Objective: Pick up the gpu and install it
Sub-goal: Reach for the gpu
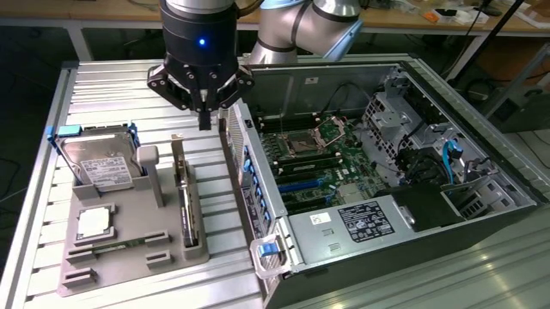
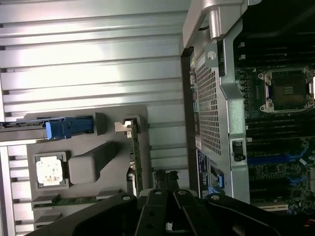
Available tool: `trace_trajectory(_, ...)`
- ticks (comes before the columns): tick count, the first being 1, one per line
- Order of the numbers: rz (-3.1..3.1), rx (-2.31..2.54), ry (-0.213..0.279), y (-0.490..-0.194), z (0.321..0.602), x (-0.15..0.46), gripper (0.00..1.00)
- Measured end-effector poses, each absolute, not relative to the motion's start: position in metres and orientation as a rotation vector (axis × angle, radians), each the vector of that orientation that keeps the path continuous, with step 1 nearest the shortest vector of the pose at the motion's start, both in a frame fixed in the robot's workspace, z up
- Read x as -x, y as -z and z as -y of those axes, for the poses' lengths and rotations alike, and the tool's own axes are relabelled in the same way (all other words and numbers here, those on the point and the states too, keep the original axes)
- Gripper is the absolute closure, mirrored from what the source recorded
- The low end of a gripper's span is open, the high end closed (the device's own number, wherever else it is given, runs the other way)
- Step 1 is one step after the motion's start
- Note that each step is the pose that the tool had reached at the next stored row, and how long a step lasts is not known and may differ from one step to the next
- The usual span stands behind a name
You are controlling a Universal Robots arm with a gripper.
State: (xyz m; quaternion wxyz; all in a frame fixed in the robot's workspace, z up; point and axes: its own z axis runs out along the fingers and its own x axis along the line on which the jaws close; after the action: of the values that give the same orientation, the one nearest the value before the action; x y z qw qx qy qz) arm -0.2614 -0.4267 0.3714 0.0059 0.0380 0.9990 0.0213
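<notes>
gripper (image 1: 205, 121), jaws clenched on nothing, hangs to the right of the gpu (image 1: 184, 196), stood on edge in a grey holder (image 1: 129, 257), likely so its top edge can be pinched.

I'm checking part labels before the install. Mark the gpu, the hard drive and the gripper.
gpu (image 1: 187, 212), exterior view, upper edge of the upright card.
hard drive (image 1: 105, 168), exterior view, its white label.
gripper (image 1: 205, 123), exterior view, tips of its shut fingers.

A ribbed metal table (image 1: 103, 84) lies under the jaws, and light shines bright on its slats. Far behind the jaws stands a long wooden bench (image 1: 404, 22). The floor (image 1: 26, 58) is dark.
</notes>
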Motion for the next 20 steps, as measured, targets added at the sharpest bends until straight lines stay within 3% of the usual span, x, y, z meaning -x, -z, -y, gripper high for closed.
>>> trace_trajectory(20,-3.13,-0.119,-0.066,-0.366,0.437,0.298,0.89)
